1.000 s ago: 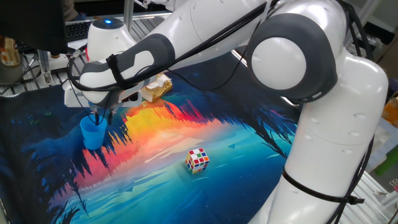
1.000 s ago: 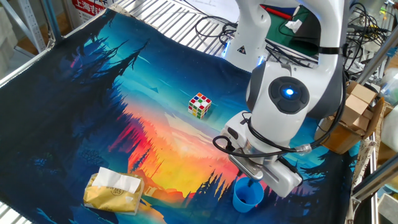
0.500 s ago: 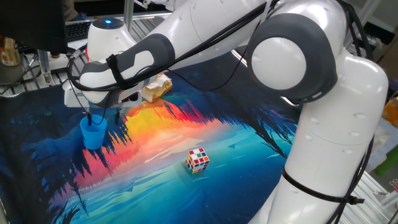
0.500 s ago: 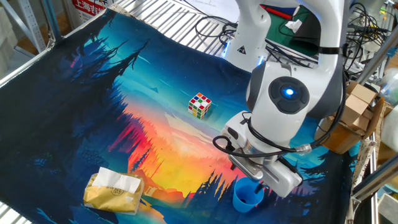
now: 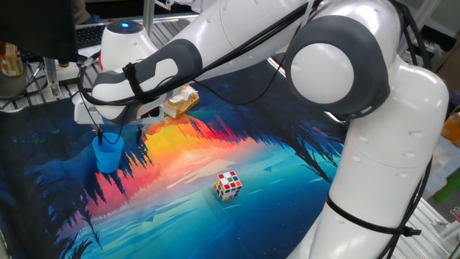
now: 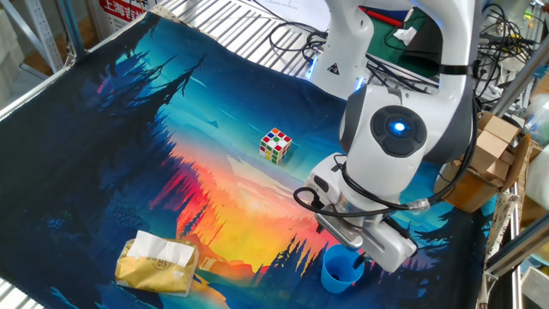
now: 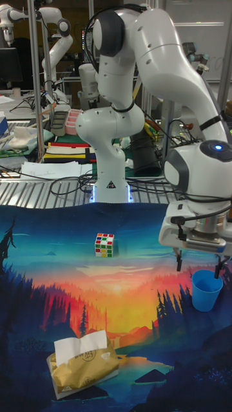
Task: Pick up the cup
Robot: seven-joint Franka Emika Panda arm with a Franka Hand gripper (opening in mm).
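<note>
One light-blue cup [image 7: 206, 290] stands upright near the desk [image 6: 129, 129] edge, under the end effector [image 7: 198, 262], whose fingers are spread wide. One finger [image 7: 178, 260] hangs outside the cup, the other [image 7: 218, 266] at its rim. Well apart lie a puzzle cube [image 6: 275, 145] and a tissue pack [image 6: 157, 262].

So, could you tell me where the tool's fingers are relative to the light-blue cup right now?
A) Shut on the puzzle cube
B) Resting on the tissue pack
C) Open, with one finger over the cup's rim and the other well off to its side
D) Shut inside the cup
C: in the tall fixed view the tool is open, one finger above the cup rim, the other hanging well aside.
</note>
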